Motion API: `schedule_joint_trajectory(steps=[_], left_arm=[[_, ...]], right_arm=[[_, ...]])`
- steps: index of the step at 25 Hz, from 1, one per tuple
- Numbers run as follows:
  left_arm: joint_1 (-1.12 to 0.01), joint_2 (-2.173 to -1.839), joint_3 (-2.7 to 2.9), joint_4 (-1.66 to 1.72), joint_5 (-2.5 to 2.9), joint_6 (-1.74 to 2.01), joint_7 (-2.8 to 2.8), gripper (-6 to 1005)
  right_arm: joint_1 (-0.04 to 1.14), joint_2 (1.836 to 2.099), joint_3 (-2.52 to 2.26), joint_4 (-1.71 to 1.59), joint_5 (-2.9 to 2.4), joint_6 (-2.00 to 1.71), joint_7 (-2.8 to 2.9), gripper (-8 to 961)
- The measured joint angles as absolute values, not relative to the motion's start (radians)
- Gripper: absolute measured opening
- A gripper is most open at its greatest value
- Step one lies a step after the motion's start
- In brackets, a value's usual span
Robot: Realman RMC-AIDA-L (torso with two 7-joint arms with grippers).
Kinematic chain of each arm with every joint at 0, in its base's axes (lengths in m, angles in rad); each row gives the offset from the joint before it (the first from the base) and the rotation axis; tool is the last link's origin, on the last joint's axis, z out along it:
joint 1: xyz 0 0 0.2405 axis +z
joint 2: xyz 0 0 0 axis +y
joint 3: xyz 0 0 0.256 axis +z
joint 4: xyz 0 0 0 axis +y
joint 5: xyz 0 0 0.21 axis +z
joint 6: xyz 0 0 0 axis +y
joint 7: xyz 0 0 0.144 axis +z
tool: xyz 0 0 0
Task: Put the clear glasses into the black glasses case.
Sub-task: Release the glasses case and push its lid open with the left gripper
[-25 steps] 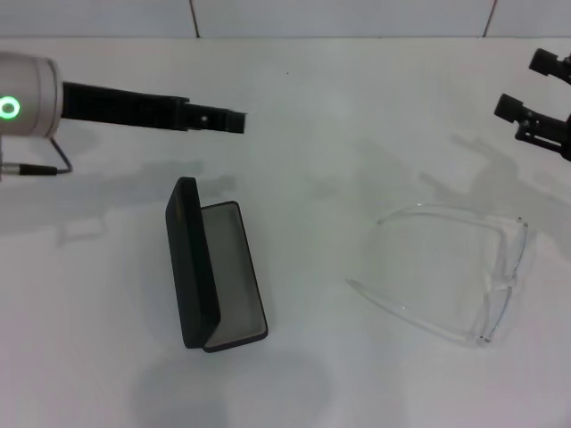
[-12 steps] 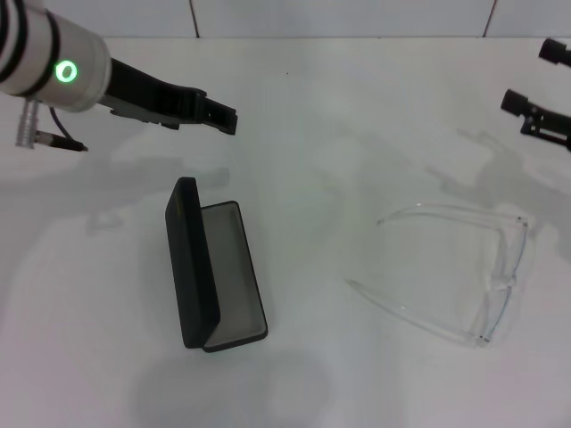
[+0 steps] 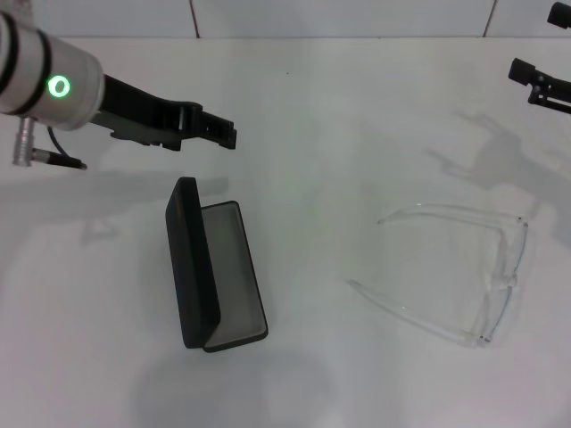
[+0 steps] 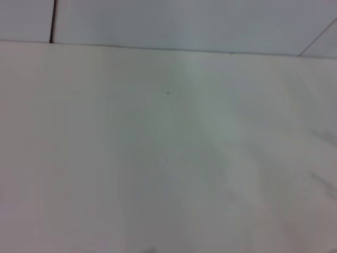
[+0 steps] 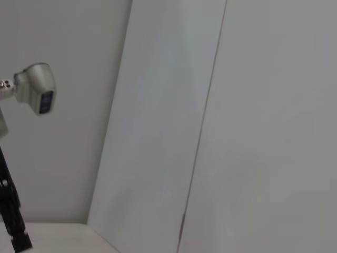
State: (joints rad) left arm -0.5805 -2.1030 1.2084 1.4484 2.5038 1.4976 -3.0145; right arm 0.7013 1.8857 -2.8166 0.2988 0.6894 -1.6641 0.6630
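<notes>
Below and inward of the right claw [image 3: 544, 80] lie the glasses [image 3: 464, 272] (arms unfolded, toward the case [image 3: 214, 276]). Left claw [image 3: 219, 132] hangs just beyond the case, farther off; I cannot tell either claw's opening.

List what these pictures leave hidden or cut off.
- Right hand: the head view's right edge cuts it off, so its finger state cannot be read.
- Left hand: seen side-on in the head view; its wrist view shows only bare table, no fingers.
- Black glasses case: open, lid standing on edge; the lid's inner face is turned away.
- Clear glasses: faint against the white table; appear in neither wrist view.
</notes>
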Motion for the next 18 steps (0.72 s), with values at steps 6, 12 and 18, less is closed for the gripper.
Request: schedule_joint_trajectory(steps=[6,12,18], left_arm=[[-0.56,-2.101,1.159,1.463,2.456,1.549,-3.016,757],[-0.57,-2.103,1.154,1.462,2.551,1.613,-3.018,746],[-0.588,-2.105,1.16,1.461,2.597,1.648,-3.018,735]], right_arm=[[0.709,1.885,-2.818,0.299,0.69,-1.641,0.65,842],[0.731,1.895,-2.822,0.294,0.69,-1.633,0.637,841],[0.73,1.904,-2.823,0.288,0.688,-1.633,0.641,841]])
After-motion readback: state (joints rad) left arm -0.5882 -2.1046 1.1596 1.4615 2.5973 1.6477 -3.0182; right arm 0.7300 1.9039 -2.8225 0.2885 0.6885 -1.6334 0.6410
